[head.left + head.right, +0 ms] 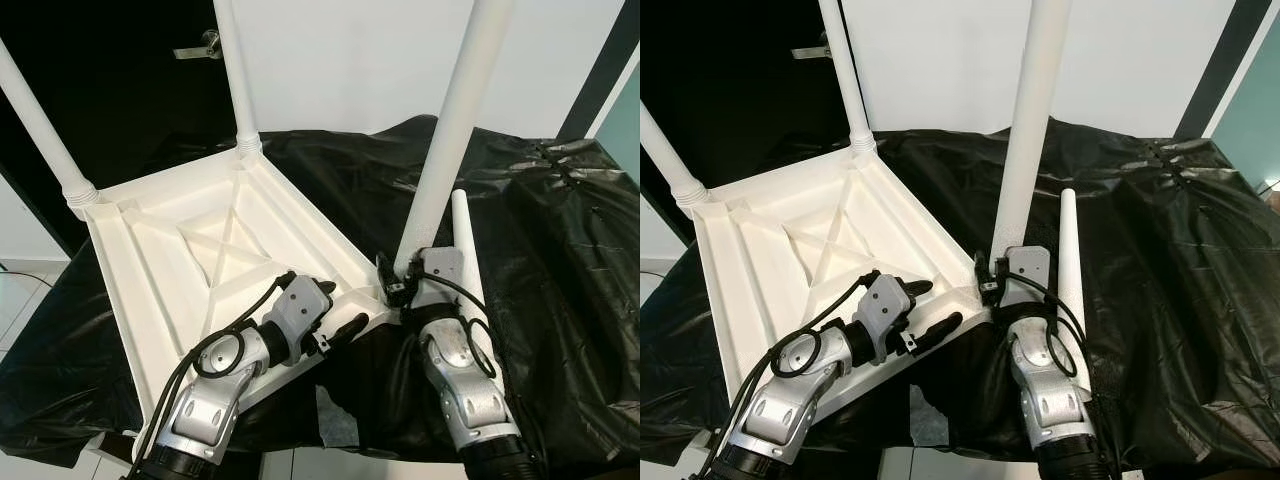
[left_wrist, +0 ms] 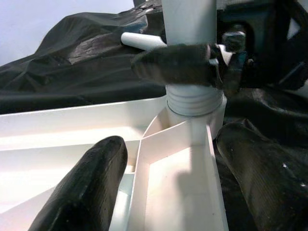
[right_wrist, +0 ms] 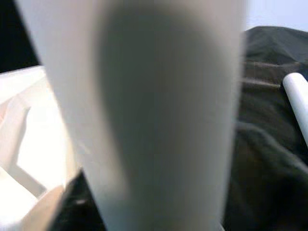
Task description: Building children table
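Black sheeting (image 1: 560, 260) covered the surface before a white wall (image 1: 350, 60).
An upturned white tabletop (image 1: 190, 250) carried 3 legs; right gripper (image 1: 400, 285) clamped the near leg (image 1: 450, 130), left gripper (image 1: 335, 310) spread astride its corner.

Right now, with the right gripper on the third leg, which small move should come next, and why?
Probably keep turning that leg with the right gripper until it seats. Its threaded collar sits at the corner socket of the upturned tabletop, and the leg looks slightly tilted. The left gripper, open, straddles the tabletop edge there to steady it. A fourth leg lies loose on the black sheet.
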Controlling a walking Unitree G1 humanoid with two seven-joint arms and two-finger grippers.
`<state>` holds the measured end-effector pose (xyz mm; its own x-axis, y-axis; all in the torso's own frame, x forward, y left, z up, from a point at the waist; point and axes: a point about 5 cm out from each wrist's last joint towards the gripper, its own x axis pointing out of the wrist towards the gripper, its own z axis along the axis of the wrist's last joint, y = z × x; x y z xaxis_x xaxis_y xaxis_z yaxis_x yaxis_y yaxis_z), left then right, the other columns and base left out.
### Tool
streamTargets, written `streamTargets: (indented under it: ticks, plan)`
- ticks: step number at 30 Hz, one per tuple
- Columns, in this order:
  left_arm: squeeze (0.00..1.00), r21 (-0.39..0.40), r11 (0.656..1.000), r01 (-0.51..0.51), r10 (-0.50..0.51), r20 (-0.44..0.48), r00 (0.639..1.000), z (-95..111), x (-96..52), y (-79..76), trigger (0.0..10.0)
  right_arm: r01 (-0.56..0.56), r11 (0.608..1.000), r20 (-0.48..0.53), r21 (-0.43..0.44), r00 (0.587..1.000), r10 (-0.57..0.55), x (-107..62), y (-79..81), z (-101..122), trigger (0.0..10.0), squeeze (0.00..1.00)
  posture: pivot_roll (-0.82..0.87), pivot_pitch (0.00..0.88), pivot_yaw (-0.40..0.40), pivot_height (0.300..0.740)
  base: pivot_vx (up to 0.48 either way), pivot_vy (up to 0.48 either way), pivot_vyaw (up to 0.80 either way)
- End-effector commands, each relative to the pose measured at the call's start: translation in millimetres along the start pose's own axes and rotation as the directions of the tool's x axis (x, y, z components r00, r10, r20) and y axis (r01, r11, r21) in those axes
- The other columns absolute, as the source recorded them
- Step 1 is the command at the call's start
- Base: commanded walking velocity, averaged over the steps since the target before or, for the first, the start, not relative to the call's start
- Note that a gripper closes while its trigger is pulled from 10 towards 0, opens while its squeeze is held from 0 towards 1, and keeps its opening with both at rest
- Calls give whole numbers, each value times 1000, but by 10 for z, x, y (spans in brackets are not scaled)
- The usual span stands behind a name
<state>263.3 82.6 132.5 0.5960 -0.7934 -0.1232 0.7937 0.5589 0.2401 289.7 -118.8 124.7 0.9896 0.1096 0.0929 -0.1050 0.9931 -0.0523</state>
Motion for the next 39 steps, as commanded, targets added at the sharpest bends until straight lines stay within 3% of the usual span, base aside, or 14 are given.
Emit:
streamTargets:
  ticks: [1, 6, 7, 8, 9, 14, 18, 21, 25, 26, 31, 38, 39]
  plan:
    - [0, 3, 999, -39, 39, -7, 999, -15, -1, 35, 10000, -80, 997, 3, 14, 997, 79, -79, -98, -20, 10000, 1000, -22, 0, -1, 740, 0, 0, 0]
    - [0, 14, 999, -38, 39, -10, 999, -8, -13, 69, 10000, -242, 970, 11, 5, 970, 242, -151, -190, -8, 10000, 1000, -24, 0, 9, 740, 0, 0, 0]
    - [0, 21, 999, -37, 38, -13, 999, -10, -16, 86, 10000, -337, 942, 2, -4, 942, 337, -166, -233, -8, 10000, 173, -30, 0, 14, 740, 0, 0, 0]
    - [0, 21, 999, -37, 38, -13, 999, -10, -16, 86, 10000, -337, 942, 2, -4, 942, 337, -166, -233, -8, 10000, 173, -30, 0, 14, 740, 0, 0, 0]
    - [0, 24, 999, -35, 35, -13, 999, -9, -8, 92, 10000, -395, 919, -12, -10, 919, 394, -146, -269, -13, 10000, 0, -32, 0, 17, 740, 0, 0, 0]
    - [0, 27, 999, -32, 32, -11, 999, -1, 3, 100, 10000, -446, 894, -22, -36, 895, 445, -86, -299, 2, 10000, 0, -32, 0, 18, 740, 0, 0, 0]
    - [0, 34, 999, -34, 34, -3, 999, 27, 28, 118, 10000, -554, 827, -42, -95, 832, 553, 151, -311, 74, 10000, 0, -22, 0, 13, 740, 0, 0, 0]
    - [0, 34, 999, -34, 34, 0, 999, 31, 30, 114, 10000, -603, 790, -57, -106, 797, 601, 230, -257, 75, 10000, 0, -17, 0, 9, 740, 0, 0, 0]
    - [0, 34, 999, -32, 32, 0, 999, 31, 31, 106, 10000, -622, 775, -64, -110, 783, 619, 264, -231, 70, 10000, 0, -11, 0, 4, 740, 0, 0, 0]
    - [0, 34, 999, -29, 29, 1, 1000, 33, 28, 100, 10000, -637, 763, -72, -108, 771, 633, 273, -220, 55, 0, 0, -1, 0, -2, 740, 0, 0, 0]
    - [0, 35, 999, -35, 35, -1, 999, 29, 7, 98, 10000, -663, 743, -97, -91, 748, 656, 259, -231, -11, 0, 0, 9, 0, -11, 740, 0, 0, 0]
    - [0, 32, 999, -31, 31, -6, 999, 10, -10, 64, 10000, -647, 759, -97, -72, 762, 640, 258, -282, -51, 0, 0, 5, 0, -9, 740, 0, 0, 0]
    - [0, 32, 999, -28, 29, -8, 1000, 6, -9, 60, 10000, -629, 774, -95, -76, 777, 622, 255, -284, -55, 7647, 0, 5, 0, -9, 740, 0, 0, 0]
